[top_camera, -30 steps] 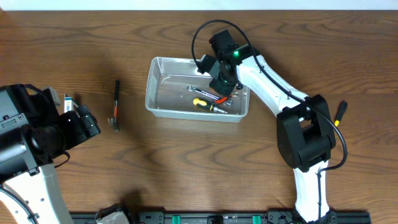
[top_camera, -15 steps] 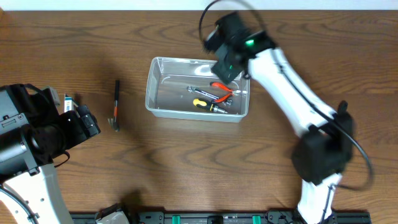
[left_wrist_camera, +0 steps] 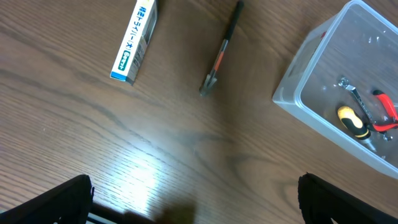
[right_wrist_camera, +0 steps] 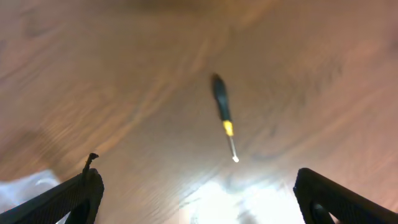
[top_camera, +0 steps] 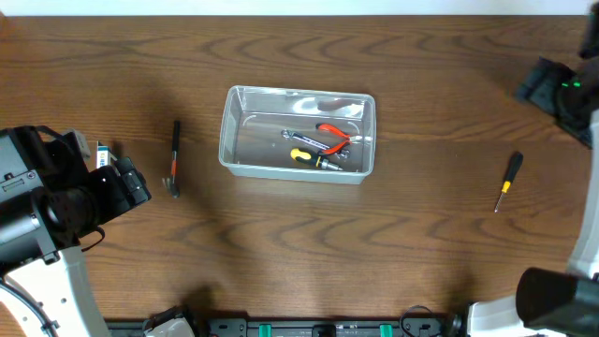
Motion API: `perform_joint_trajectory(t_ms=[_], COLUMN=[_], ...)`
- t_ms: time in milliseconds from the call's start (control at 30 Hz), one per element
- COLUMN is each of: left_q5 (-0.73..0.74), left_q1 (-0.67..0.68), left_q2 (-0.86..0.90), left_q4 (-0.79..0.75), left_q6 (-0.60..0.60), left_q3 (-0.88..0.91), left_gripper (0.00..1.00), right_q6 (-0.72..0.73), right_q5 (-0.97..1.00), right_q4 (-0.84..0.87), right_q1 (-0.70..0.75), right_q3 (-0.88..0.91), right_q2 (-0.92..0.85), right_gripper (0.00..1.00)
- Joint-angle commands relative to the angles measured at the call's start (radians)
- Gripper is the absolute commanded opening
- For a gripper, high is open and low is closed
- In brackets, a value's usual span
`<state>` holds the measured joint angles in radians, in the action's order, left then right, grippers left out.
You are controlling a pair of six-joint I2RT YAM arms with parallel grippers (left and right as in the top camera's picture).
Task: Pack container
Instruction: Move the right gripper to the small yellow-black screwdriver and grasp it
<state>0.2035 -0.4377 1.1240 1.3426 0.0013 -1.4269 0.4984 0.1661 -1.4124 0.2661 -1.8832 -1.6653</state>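
Overhead: one container (top_camera: 227, 140) holds three tools (top_camera: 323, 145); one screwdriver (top_camera: 506, 178) lies outside; both arms' jaws released.

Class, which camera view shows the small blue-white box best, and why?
The left wrist view: the blue-white box lies nearly whole and sharp, its printed side showing. Overhead, it is small and mostly hidden. The right wrist view does not show it.

Left gripper (left_wrist_camera: 196, 202) jaws spread wide, empty; right gripper (right_wrist_camera: 199, 199) jaws likewise

We are seeing red-handled pliers (top_camera: 332, 133) in the clear container (top_camera: 225, 140), a black-and-yellow screwdriver (top_camera: 508, 176) at three o'clock, and a brown wood-grain table (top_camera: 299, 253).
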Motion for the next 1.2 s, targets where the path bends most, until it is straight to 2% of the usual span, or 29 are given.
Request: perform_joint_trajectory(t_ms=[0,200,367,833,1167], left_q5=[0.002,0.002,0.002,0.003,0.002], left_q1=[-0.004,-0.004,-0.004,-0.004,-0.004], left_q2=[-0.002,-0.002,-0.002,-0.002,-0.002], left_q4=[0.003,0.003,0.004,0.011,0.010], left_q6=[0.014,0.014,0.013,0.013,0.013], left_q3=[-0.013,-0.013,-0.013,-0.013,-0.013], left_gripper=[0.98,0.98,0.98,0.98,0.98], right_q6=[0.059,-0.008,-0.107,-0.254,-0.313], right_q5=[-0.081,-0.096,-0.115,-0.171,-0.175], right_q4=[0.021,0.229,0.382,0.494,0.563], right_q1=[0.098,0.201,0.227,0.224,0.205], right_q3=[0.106,0.381,0.509,0.525,0.526], right_q2=[-0.015,-0.017,-0.042,-0.266,-0.352], right_gripper=[0.99,0.99,0.99,0.99,0.99])
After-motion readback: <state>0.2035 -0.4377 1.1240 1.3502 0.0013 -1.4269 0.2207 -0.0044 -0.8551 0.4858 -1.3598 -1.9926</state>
